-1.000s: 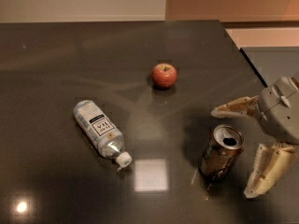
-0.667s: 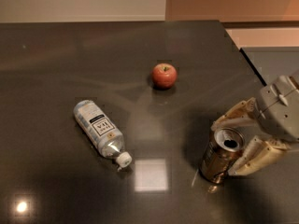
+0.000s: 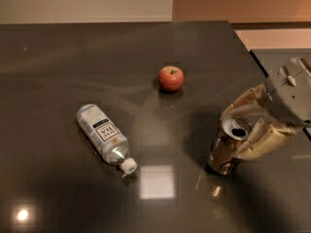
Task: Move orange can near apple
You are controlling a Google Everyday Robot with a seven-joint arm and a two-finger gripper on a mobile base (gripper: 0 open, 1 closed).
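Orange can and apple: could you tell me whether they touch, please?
Apart. Camera view shows bare table between the apple and the orange can, which the gripper flanks at right.

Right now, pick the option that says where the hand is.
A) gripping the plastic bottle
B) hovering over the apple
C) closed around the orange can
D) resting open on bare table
C: the hand has its two fingers pressed on either side of the orange can, well apart from the apple and the lying bottle.
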